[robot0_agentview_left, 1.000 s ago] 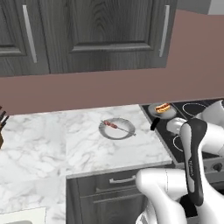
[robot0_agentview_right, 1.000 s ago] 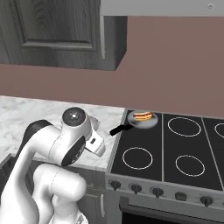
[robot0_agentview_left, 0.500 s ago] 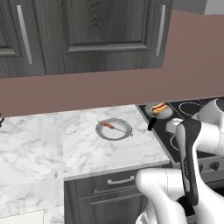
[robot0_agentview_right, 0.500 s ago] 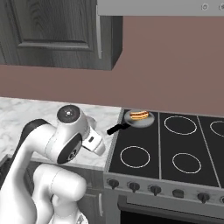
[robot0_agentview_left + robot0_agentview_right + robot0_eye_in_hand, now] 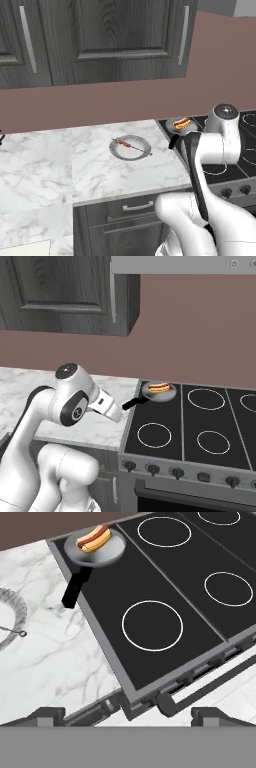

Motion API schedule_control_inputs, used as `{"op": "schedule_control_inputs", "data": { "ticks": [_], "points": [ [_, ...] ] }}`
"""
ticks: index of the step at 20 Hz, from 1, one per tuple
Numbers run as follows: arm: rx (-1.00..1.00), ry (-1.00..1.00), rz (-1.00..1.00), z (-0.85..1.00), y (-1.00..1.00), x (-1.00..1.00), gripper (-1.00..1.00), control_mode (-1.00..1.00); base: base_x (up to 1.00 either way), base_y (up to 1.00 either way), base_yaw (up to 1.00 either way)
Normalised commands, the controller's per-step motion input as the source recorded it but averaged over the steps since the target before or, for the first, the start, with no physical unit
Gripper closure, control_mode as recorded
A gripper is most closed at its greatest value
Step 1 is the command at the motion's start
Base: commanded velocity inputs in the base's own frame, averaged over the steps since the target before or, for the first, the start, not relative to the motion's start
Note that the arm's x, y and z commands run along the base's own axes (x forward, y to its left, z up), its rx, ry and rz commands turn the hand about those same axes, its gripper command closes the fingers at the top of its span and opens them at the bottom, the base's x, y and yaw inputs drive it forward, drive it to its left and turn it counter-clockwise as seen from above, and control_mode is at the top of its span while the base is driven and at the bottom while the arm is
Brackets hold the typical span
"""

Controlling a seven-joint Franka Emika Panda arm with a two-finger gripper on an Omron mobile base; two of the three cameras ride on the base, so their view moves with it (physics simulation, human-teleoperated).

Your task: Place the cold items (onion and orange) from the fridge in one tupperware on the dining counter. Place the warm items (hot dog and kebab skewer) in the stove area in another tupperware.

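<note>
1. On the stove's (image 5: 185, 431) rear-left burner you have a small grey pan (image 5: 159, 391) with the hot dog (image 5: 158, 388) lying in it; its black handle (image 5: 133, 403) points out toward the marble counter (image 5: 100, 165).
2. From the hand view, you find that pan (image 5: 96, 546) at about 11 o'clock, the hot dog (image 5: 93, 538) resting across it in its bun, and the handle (image 5: 76, 588) running down toward 8 o'clock over the stove's edge.
3. Your gripper (image 5: 127, 714) stands wide open with nothing between its fingertips (image 5: 49, 714), which sit at the bottom of the hand view well apart from the pan and above the stove's front edge.
4. On the counter, in the left base view, you see a round grey plate (image 5: 131, 148) with the kebab skewer (image 5: 131, 145) laid across it, at roughly 9 o'clock from the hot dog's pan (image 5: 181, 125) and apart from it.
5. At the left edge of the hand view, around 9 o'clock, you catch only the plate's rim (image 5: 14, 612) and the thin skewer tip (image 5: 15, 631).
6. Above the counter you have dark cabinet doors (image 5: 110, 40) against a brown wall (image 5: 100, 102).
7. You cannot see any tupperware here.
</note>
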Motion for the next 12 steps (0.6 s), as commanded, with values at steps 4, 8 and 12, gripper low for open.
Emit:
{"op": "schedule_control_inputs", "data": {
  "ticks": [4, 8, 12],
  "points": [
    [0.00, 0.00, -0.06, 0.19, -0.49, 0.38, -1.00, -1.00, 0.00, 0.00, 0.00],
    [0.05, 0.00, -0.12, 0.13, -0.40, 0.53, -1.00, -1.00, 0.00, 0.00, 0.00],
    [0.19, -0.03, -0.08, 0.11, -0.30, 0.60, -1.00, -1.00, 0.00, 0.00, 0.00]
  ]
}}
